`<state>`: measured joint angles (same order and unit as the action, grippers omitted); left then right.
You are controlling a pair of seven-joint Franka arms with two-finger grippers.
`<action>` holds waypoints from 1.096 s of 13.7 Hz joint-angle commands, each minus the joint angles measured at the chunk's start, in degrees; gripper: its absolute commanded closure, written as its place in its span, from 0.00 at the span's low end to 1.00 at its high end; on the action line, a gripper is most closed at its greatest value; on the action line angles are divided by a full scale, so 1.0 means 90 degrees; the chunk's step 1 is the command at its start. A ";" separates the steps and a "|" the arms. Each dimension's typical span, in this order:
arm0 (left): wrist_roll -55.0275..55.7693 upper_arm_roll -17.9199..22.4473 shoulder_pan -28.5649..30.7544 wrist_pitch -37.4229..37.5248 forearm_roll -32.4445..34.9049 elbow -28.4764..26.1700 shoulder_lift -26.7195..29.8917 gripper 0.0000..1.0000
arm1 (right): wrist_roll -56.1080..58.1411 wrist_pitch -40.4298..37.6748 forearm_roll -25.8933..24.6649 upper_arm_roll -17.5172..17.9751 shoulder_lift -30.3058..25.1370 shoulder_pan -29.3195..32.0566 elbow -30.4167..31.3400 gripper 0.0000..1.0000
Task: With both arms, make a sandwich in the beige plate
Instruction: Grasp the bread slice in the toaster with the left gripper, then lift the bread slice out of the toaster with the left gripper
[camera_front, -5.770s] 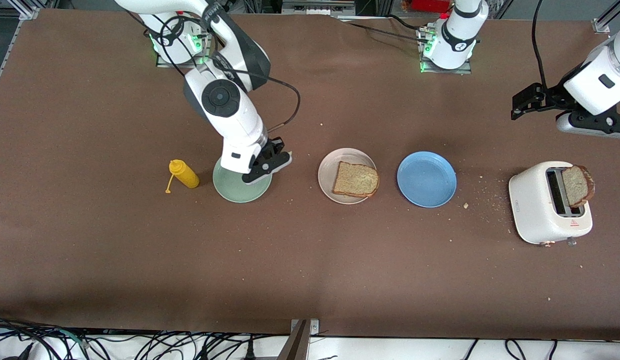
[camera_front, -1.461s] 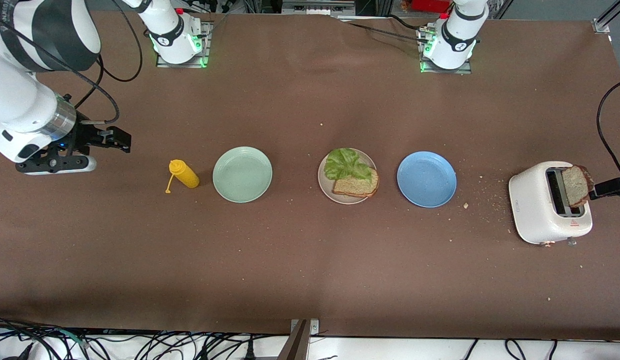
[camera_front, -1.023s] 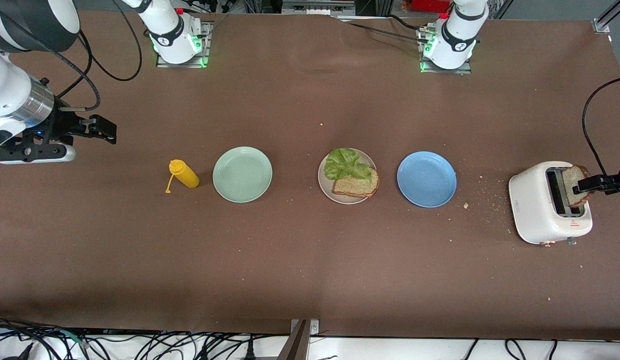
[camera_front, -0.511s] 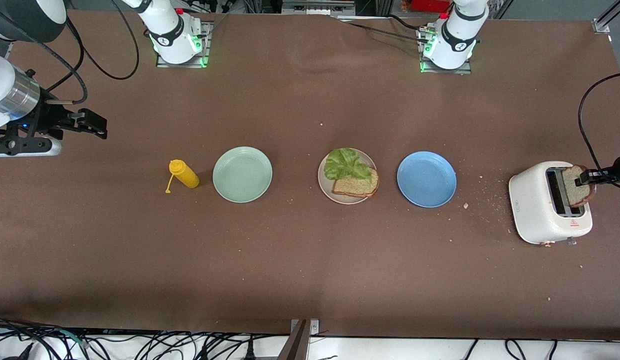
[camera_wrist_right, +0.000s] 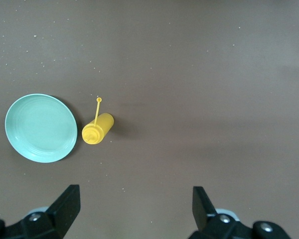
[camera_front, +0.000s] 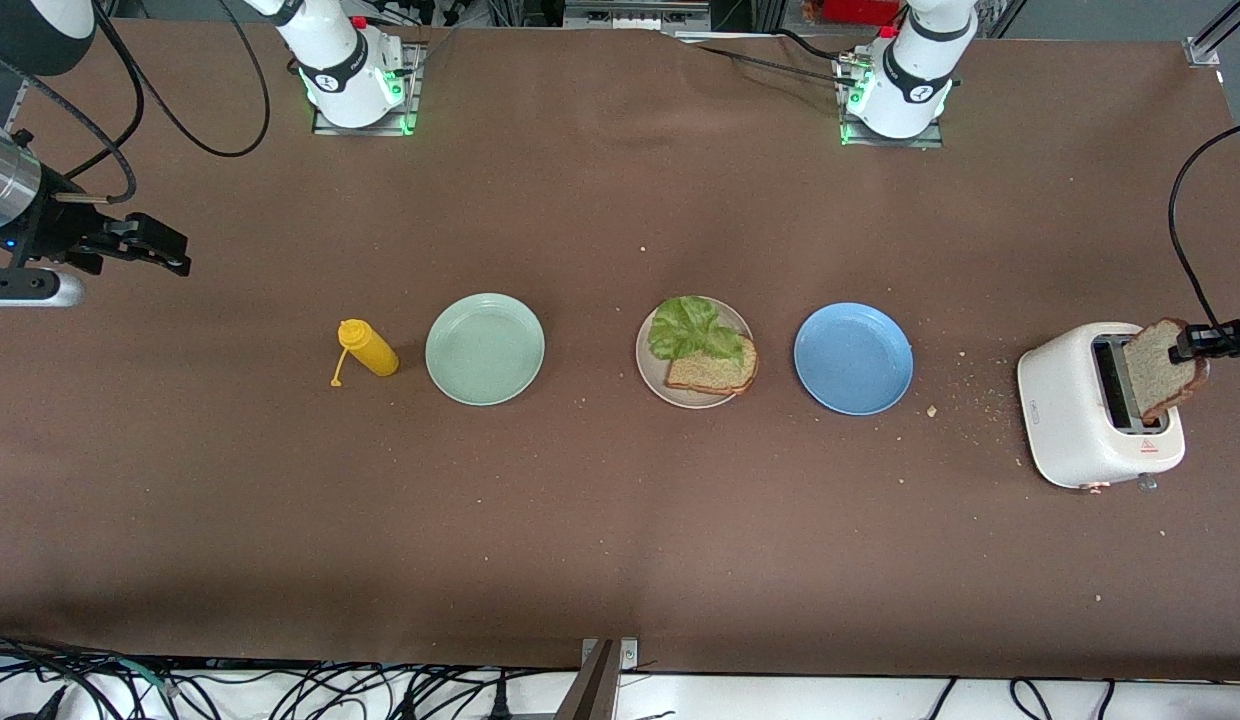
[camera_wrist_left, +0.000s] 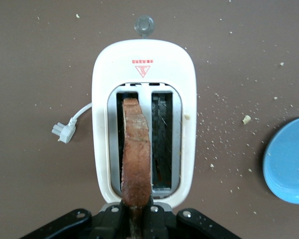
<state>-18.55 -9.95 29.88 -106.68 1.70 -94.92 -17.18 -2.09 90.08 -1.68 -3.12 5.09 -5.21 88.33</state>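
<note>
1. Three plates stand in a row across the middle of the table (camera_front: 620, 550): a mint-green plate (camera_front: 485, 349) toward the right arm's end, the beige plate (camera_front: 652, 372) in the middle, and a blue plate (camera_front: 853, 358) toward the left arm's end.
2. Two slices of bread are in view. One slice (camera_front: 712, 372) lies flat on the beige plate; the other, the toast slice (camera_front: 1155, 372), stands upright in the toaster.
3. One lettuce leaf (camera_front: 690, 328) lies on the plated slice, covering the part of it farther from the front camera and reaching the plate's rim. No second slice sits on it, so the sandwich is not closed.
4. One white toaster (camera_front: 1075, 420) stands near the left arm's end of the table. It has two slots: the toast slice rises out of one, the other holds nothing. Its small plug (camera_wrist_left: 62, 132) lies on the table beside it.
5. One yellow squeeze bottle (camera_front: 367, 348) stands upright just beside the mint-green plate, its cap hanging on a strap.
6. The left gripper (camera_front: 1192, 342) is over the toaster, its fingers pressed together on the top edge of the toast slice; the left wrist view shows the crust pinched between them.
7. The right gripper (camera_front: 170, 256) hangs over bare table at the right arm's end, well apart from the bottle, its fingers spread wide and holding nothing.
8. Crumbs (camera_front: 970, 395) are scattered between the blue plate and the toaster.
</note>
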 commanded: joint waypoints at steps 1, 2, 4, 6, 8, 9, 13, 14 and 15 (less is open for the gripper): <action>-0.0038 -0.0212 0.0010 0.0349 0.0162 -0.0049 0.0492 1.00 | 0.0183 -0.0009 0.0100 -0.0074 -0.0106 0.0052 -0.0030 0.00; -0.0057 -0.0242 0.0010 0.0417 0.0153 -0.0049 0.0619 1.00 | 0.0213 0.0039 0.0090 -0.0074 -0.0116 0.0052 -0.0030 0.00; -0.0058 -0.0514 0.0010 0.0922 0.0163 0.0174 0.0776 1.00 | 0.0184 0.0127 0.0089 -0.0074 -0.0262 0.0052 0.0145 0.00; -0.0029 -0.0952 0.0000 0.1840 0.0153 0.0594 0.0757 1.00 | 0.0193 0.0128 0.0080 -0.0074 -0.0301 0.0062 0.0146 0.00; -0.0009 -0.1451 0.0000 0.2010 0.0085 0.0654 0.0757 1.00 | 0.0222 0.0089 0.0128 -0.0064 -0.0311 0.0246 0.0146 0.00; 0.0001 -0.1646 0.0000 0.2029 0.0026 0.0645 0.0728 1.00 | 0.0319 0.0088 0.0128 -0.0064 -0.0311 0.0286 0.0156 0.00; 0.0925 -0.2195 -0.0233 0.2059 -0.0851 0.0625 0.0513 1.00 | 0.0359 0.0079 0.0119 -0.0064 -0.0301 0.0286 0.0166 0.00; 0.1306 -0.2205 -0.0447 0.2059 -0.1162 0.0606 0.0493 1.00 | 0.0359 0.0079 0.0109 -0.0064 -0.0311 0.0286 0.0166 0.00; 0.1580 -0.2205 -0.0681 0.2068 -0.1504 0.0615 0.0396 1.00 | 0.0359 0.0079 0.0099 -0.0064 -0.0311 0.0286 0.0166 0.00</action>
<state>-9.13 -29.68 26.73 -88.98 -7.60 -90.24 -12.03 0.32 90.70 -1.65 -3.98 3.70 -3.14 88.56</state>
